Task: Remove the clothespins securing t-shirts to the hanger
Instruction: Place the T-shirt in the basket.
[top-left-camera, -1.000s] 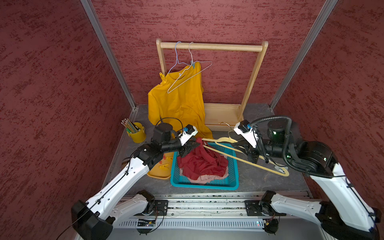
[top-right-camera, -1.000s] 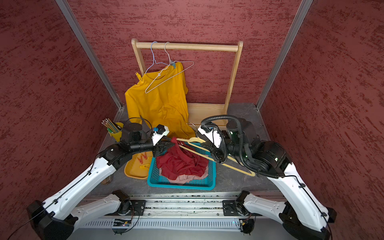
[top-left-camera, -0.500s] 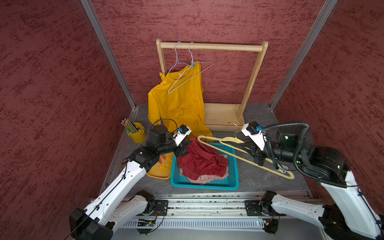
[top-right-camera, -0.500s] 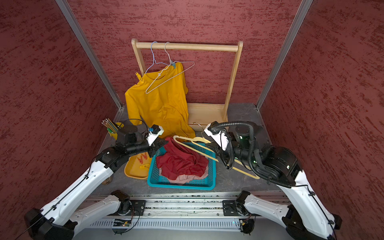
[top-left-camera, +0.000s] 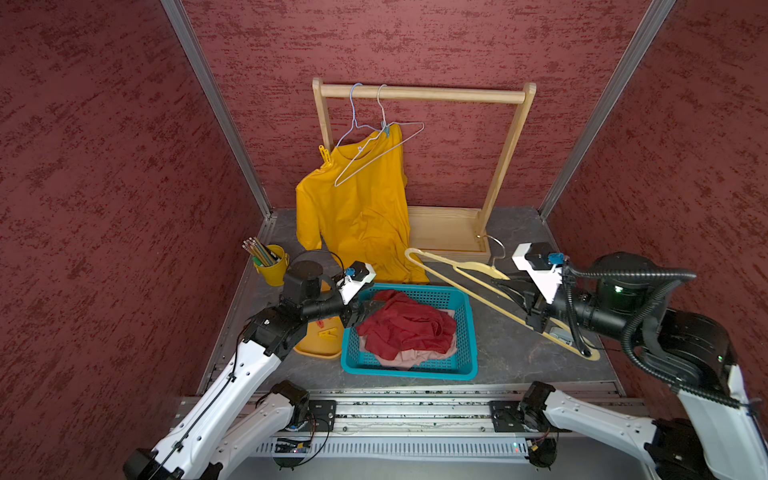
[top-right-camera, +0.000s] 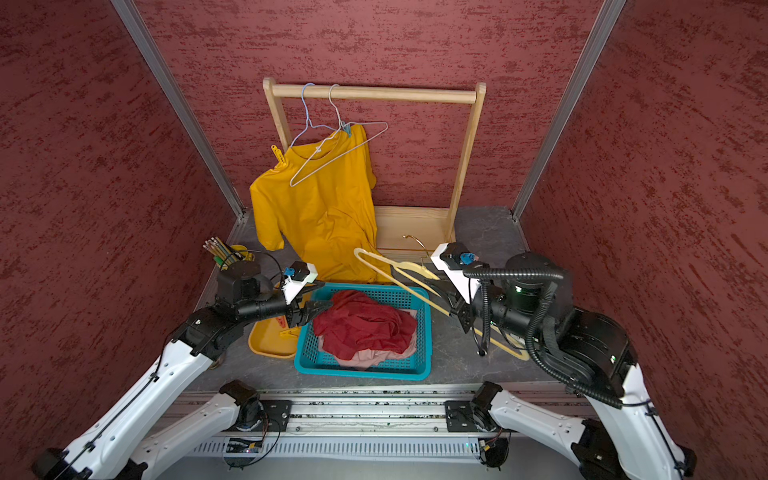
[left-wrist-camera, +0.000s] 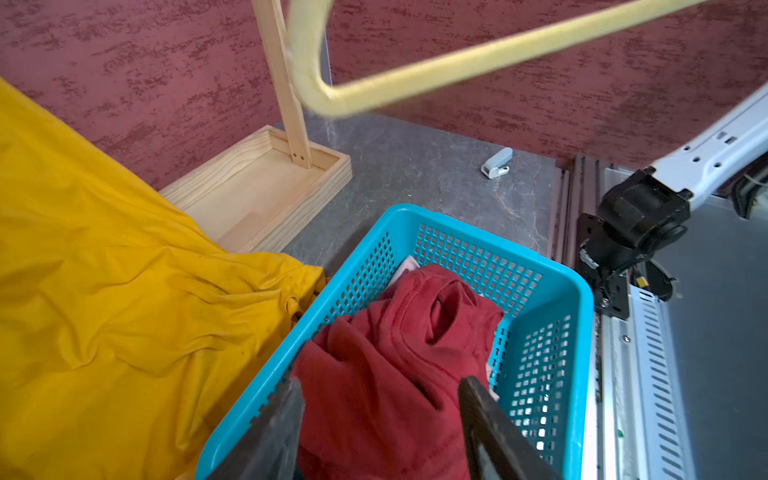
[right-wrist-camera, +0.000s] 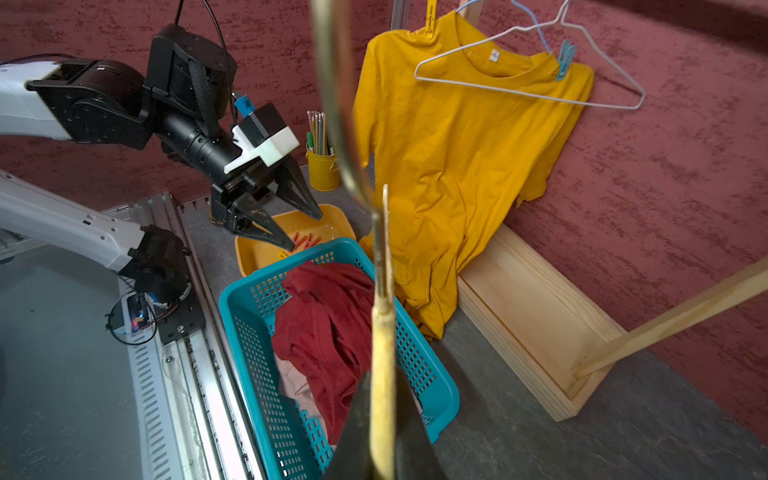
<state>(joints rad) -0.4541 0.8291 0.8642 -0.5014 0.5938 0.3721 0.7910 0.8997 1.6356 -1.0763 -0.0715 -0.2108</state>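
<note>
L tool (right-wrist-camera: 305, 232) jaws apart over basket's (top-right-camera: 361, 368) left rim, above red t-shirt (top-right-camera: 361, 328); R tool (right-wrist-camera: 382, 386) clamped on yellow hanger (left-wrist-camera: 498, 54) right of basket.

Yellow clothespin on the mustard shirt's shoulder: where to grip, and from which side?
Pinch the free upper legs of the yellow clothespin. It stands upright, jaws down on the mustard shirt, with its top end clear above the cloth. Likely approach from the front, slightly above.
</note>
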